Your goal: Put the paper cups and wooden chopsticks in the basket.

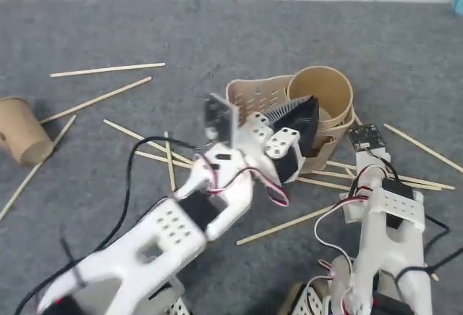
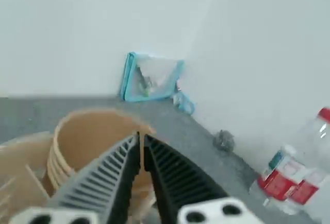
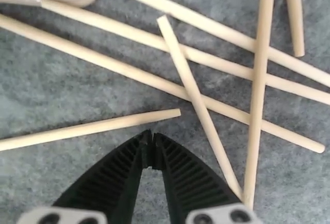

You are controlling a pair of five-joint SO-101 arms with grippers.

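Observation:
The beige slotted basket (image 1: 259,96) stands mid-table with a stack of paper cups (image 1: 323,92) in its right side. My left gripper (image 1: 298,125) hovers at the basket's front, just beside the cups, shut with nothing in it. In the left wrist view its fingertips (image 2: 140,137) meet in front of the cup stack (image 2: 87,136). Another paper cup (image 1: 22,131) lies on its side at the far left. My right gripper (image 3: 152,135) hangs shut and empty just above crossed wooden chopsticks (image 3: 196,92) on the grey mat, to the right of the basket.
Loose chopsticks (image 1: 107,69) lie scattered left of the basket, and more (image 1: 283,225) between the two arms. The right arm (image 1: 383,210) stands at the lower right. A blue pouch (image 2: 149,77) and a plastic bottle (image 2: 296,177) sit beyond the mat near the wall.

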